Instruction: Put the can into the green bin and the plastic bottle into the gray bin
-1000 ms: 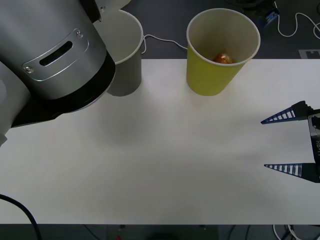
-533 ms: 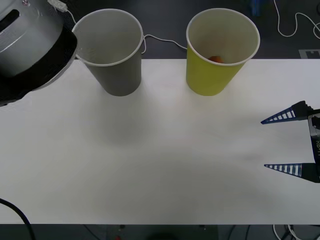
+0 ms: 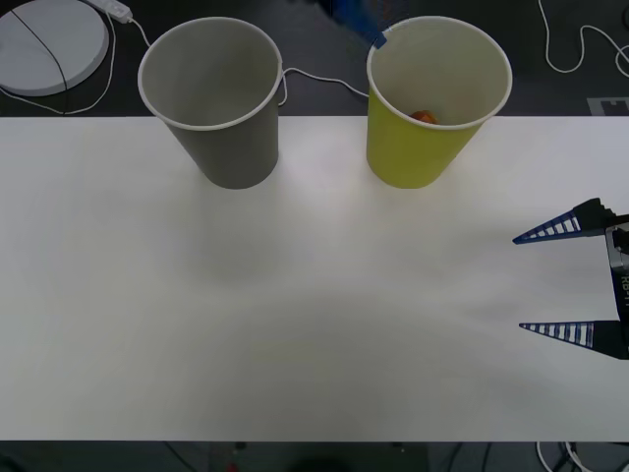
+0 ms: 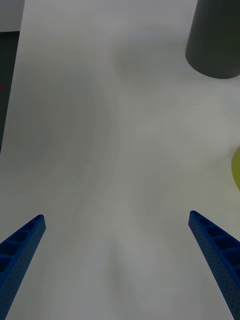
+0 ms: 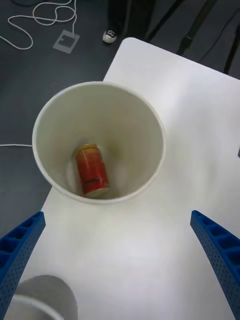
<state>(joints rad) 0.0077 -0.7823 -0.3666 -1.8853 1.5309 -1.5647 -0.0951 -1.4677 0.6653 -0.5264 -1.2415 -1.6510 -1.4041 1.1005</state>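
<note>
We see the can (image 5: pixel 92 171) lying on its side at the bottom of the green bin (image 3: pixel 405 157), its gold top pointing toward the wall; from the front only a scrap of orange shows past the rim. Our left gripper (image 5: pixel 120 260) hangs high above that bin, looking down into it at a slant, its blue fingers (image 5: pixel 20 245) spread wide and holding nothing, so the bin's mouth sits just ahead of the gap between the jaws. In the front view a blue fingertip (image 3: pixel 359 22) shows beside the bin's far rim. The gray bin (image 3: pixel 228 147) stands upright on the white table (image 3: pixel 295 315) beside the green one, apart from it; we can make out nothing inside it.

Our right gripper (image 3: pixel 552 280) hovers well above the tabletop at the table's right edge, well apart from both bins. Its jaws are released and empty, with bare tabletop between them and the gray bin far ahead of them.
</note>
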